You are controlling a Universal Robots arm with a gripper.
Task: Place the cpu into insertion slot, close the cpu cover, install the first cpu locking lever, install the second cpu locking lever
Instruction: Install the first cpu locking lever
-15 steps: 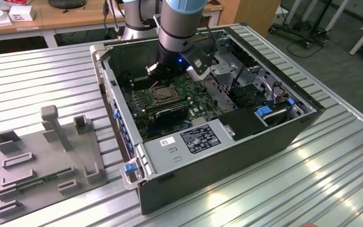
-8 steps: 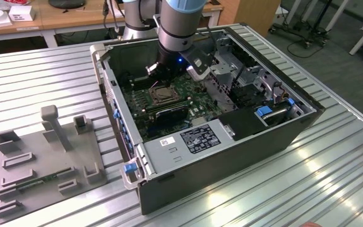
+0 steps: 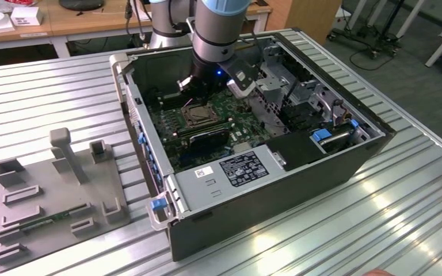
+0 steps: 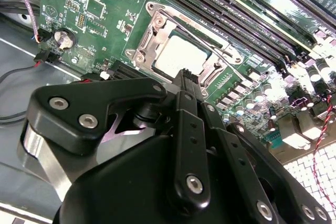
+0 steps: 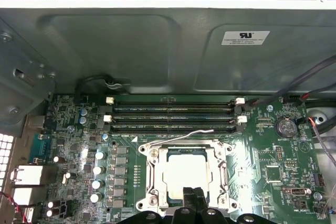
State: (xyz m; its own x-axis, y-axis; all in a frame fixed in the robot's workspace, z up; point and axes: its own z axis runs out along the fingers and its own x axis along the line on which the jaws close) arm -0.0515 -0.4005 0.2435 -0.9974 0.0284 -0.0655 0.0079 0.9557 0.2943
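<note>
Clearance over the insertion slot (image 3: 195,115) is tight: walls of the computer case (image 3: 282,190) rise on every side of it, and the arm comes in through the open top. Gripper (image 5: 192,199) hangs low over the slot's edge farthest from the memory slots (image 5: 173,119), fingers pressed together with nothing between them; whether it touches the metal, cannot tell. Cpu (image 5: 184,169) sits in the slot. Cpu cover (image 5: 157,179) lies flat over it, and the chip's pale top shows through the window. Thin wire lever (image 5: 178,135) runs along the slot's edge nearest the memory slots, one end raised well off the board; not latched. A row of capacitors (image 5: 98,170) stands just beside the slot on one side. A coin battery (image 5: 286,127) lies well apart on the other side, near loose cables (image 5: 310,85). Beyond the memory slots is bare grey case wall. The case rests on a ribbed metal table (image 3: 390,230). A grey fixture tray (image 3: 52,201) lies well apart from the slot, outside the case toward the exterior view's left. Wooden desk (image 3: 90,23) stands behind.
</note>
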